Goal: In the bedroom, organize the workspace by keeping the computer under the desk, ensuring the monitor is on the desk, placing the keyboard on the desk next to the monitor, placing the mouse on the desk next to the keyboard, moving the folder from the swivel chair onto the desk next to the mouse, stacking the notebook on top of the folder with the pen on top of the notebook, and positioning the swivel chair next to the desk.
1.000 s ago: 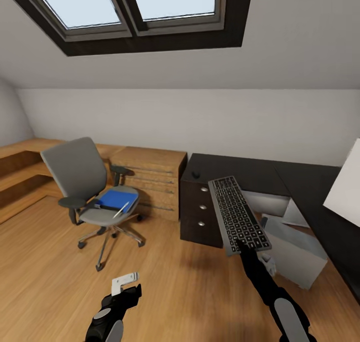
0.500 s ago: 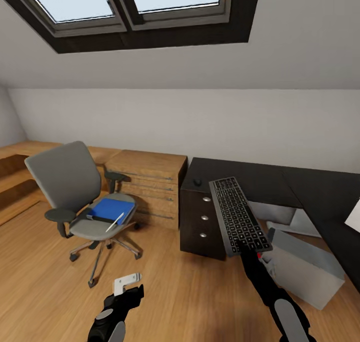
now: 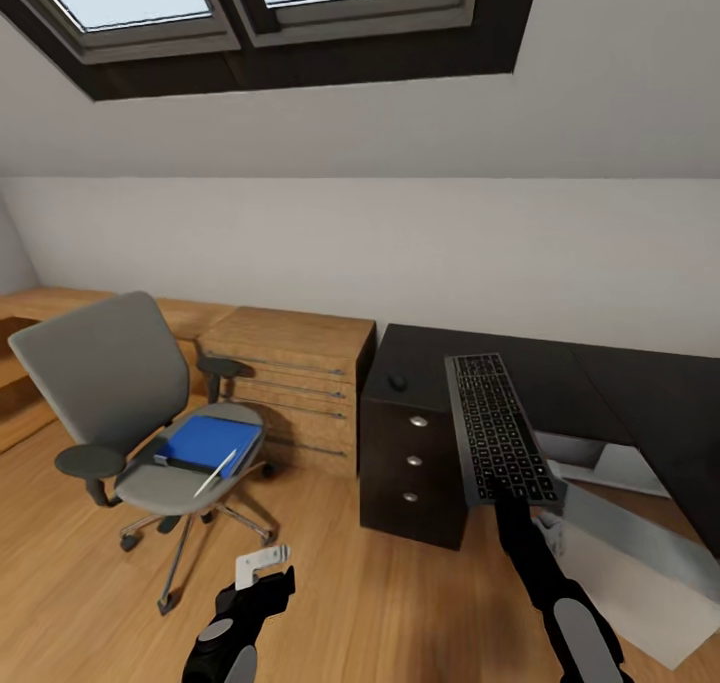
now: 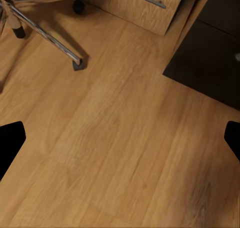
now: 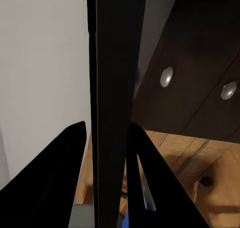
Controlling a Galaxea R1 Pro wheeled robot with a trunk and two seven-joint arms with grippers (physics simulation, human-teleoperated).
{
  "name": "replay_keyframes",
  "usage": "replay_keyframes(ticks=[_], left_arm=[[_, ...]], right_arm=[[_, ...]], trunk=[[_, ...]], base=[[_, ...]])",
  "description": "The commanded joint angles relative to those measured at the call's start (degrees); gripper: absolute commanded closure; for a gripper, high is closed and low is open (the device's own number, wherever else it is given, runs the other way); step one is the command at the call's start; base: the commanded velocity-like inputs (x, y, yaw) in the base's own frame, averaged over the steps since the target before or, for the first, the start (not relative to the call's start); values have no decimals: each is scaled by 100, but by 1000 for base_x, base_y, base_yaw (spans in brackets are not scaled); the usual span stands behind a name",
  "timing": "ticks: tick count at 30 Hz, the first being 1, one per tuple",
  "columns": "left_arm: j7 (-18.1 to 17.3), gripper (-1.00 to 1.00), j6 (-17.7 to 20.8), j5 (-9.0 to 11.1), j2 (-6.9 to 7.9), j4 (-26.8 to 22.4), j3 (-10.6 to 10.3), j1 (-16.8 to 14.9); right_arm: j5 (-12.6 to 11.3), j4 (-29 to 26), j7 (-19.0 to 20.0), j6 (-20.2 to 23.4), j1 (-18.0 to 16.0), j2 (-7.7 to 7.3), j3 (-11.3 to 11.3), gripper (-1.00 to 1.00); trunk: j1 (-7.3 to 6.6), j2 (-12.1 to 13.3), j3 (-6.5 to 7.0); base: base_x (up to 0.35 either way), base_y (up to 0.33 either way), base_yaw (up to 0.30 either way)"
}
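Ahead, the desk (image 3: 560, 378) lies beyond the right gripper (image 3: 512, 495), which is clamped on the keyboard (image 3: 498, 428) near end. Swivel chair (image 3: 130, 403) beyond the left gripper (image 3: 262, 561), fingers spread, carrying folder (image 3: 205, 441) and pen (image 3: 215, 473). Mouse (image 3: 398, 381) on desk, just left of the keyboard's far end.

Head view: high, facing the desk (image 3: 560, 383) corner, wall behind. Left wrist view: aimed down, close over floor (image 4: 120, 153) beside desk pedestal. Right wrist view: tight along keyboard (image 5: 116, 88) edge toward desk drawers. Shared: pedestal drawers, chair base (image 4: 45, 33).
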Motion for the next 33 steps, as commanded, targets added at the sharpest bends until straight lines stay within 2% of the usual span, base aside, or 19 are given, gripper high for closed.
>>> replay_keyframes(ticks=[1, 19, 26, 33], left_arm=[[46, -100, 12, 48, 2, -12, -15, -4], [30, -100, 12, 54, 2, 5, -32, -4], [43, -100, 12, 58, 2, 15, -124, -4], [43, -100, 14, 59, 2, 30, -148, -4]], right_arm=[[-58, -1, 10, 37, -4, 13, -13, 100], [-72, -5, 24, 38, -4, 19, 1, 100], [-67, 61, 20, 24, -4, 41, 7, 100], [-72, 243, 20, -95, -4, 50, 21, 100]], trunk=[[3, -3, -6], [3, -3, -6], [3, -3, -6], [3, -3, -6]], base=[[323, 0, 0], [323, 0, 0], [323, 0, -6], [201, 0, -137]])
